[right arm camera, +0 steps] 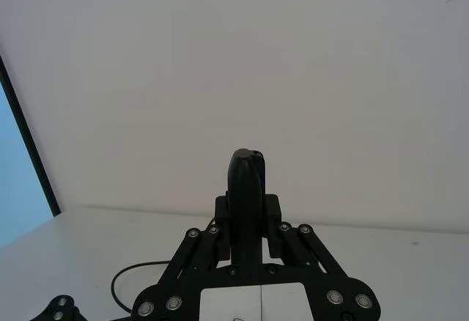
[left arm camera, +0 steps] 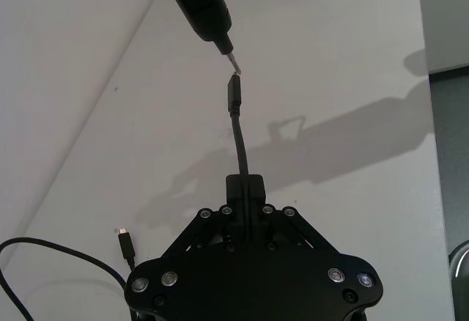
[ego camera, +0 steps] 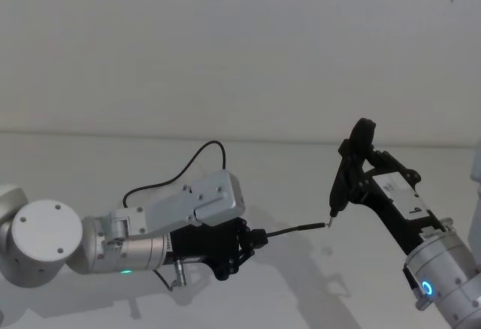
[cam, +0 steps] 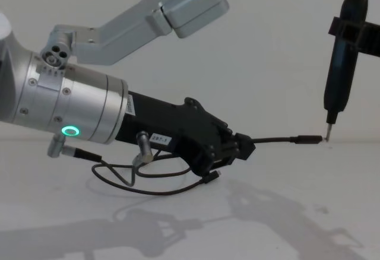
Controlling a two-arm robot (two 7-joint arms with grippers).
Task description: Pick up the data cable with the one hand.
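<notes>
Chest view: data cable (cam: 279,140) in left hand (cam: 240,147)

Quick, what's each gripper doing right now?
Left gripper: shut on the data cable.
Right gripper: shut on the pen-shaped tool.

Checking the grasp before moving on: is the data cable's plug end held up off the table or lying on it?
Held up. The left gripper is shut on the data cable, its plug sticking out level above the table.
</notes>
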